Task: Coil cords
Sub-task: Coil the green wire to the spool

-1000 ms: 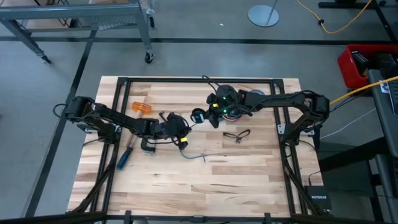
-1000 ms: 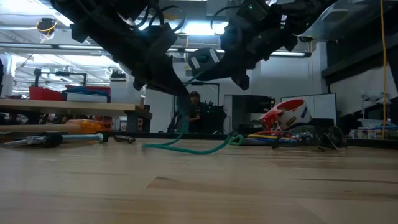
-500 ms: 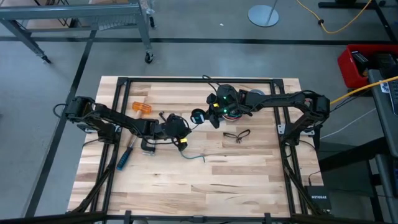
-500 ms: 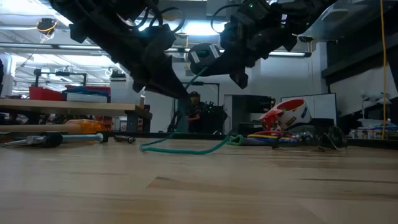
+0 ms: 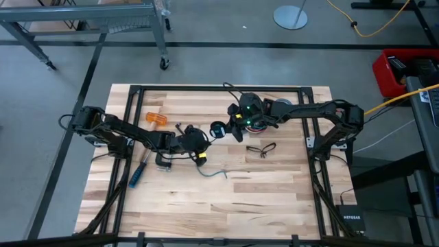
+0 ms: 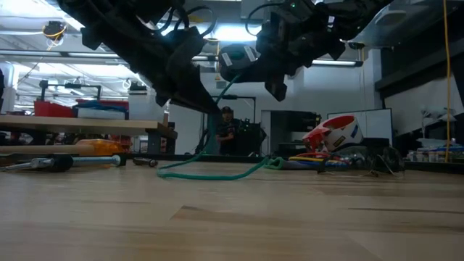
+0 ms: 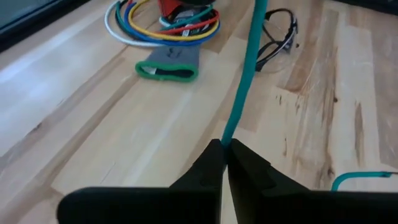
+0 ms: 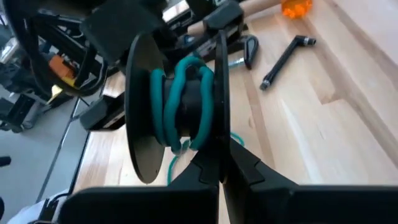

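The teal-green cord [image 5: 212,171] is partly wound on a black spool [image 8: 183,106]. From there it runs to my left gripper [image 7: 225,146], then drops to a slack loop [image 6: 210,172] lying on the table. My left gripper [image 5: 204,145] is shut on it at mid-table. Just to the right, my right gripper [image 5: 230,130] is shut on the spool [image 5: 218,128] and holds it in the air. A pair of black-framed safety glasses lies on the table, untouched. My left gripper pinches a mid-length stretch of the teal cord [image 7: 229,134] between its two fingertips, fingers slanting down and across the cord. The cord runs fairly straight from there up to the spool and hangs slack on the other side. My right gripper pinches the rim of one spool flange [image 8: 219,134] between its two fingers, slanting down from the table's right. The spool is clear of the table with its flanges on edge and teal turns [image 8: 180,93] around its core.
A grey tape roll [image 7: 168,65] and a bundle of coloured cables [image 7: 161,25] lie near the right arm. An orange-headed mallet [image 5: 156,119], a blue-handled screwdriver [image 5: 137,175] and a clamp [image 5: 163,161] lie by the left arm. A person [image 6: 227,130] stands far behind the table.
My right gripper has tipped a little, lifting the spool slightly in the low view. The slack teal loop on the table has spread a little wider. Both arms have otherwise stayed in place.
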Controlling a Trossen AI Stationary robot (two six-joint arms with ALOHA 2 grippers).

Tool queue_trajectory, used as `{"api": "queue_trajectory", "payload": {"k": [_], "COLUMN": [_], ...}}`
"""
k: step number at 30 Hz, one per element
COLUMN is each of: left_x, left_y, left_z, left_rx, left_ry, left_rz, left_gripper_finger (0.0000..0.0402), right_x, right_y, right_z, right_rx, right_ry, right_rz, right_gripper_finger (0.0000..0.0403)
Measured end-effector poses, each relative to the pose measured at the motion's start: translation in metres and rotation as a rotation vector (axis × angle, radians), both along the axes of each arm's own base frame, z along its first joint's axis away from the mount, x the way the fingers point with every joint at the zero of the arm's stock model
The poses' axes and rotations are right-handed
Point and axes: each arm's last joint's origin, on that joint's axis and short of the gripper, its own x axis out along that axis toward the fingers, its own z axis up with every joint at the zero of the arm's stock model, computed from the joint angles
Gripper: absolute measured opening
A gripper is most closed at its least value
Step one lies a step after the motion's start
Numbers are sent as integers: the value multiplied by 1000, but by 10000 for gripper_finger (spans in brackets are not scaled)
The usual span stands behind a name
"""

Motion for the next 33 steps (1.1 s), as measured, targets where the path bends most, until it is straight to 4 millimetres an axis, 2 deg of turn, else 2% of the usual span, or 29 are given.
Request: {"api": "queue_trajectory", "payload": {"k": [4,12,16,20,27,33], "left_x": [-2,-3,-1,1,6,9], "left_y": [0,2,8,15,16,16], "left_z": [-3,-4,-2,1,6,12], "left_rx": [-24,-60,-109,-168,-267,-318], "left_ry": [27,36,-7,-66,-159,-245], "left_rz": [19,36,85,132,126,141], "left_gripper_finger": [3,2,1,1,1,1], "right_x": [-4,-19,-18,-15,-12,-9], "right_y": [1,5,16,33,58,79], "right_z": [-6,-24,-26,-27,-28,-25], "right_rx": [-13,-83,-139,-261,-552,-729], "right_ry": [59,288,338,360,432,419], "right_rz": [29,37,37,42,-132,-246], "right_gripper_finger": [3,3,3,3,3,3]}}
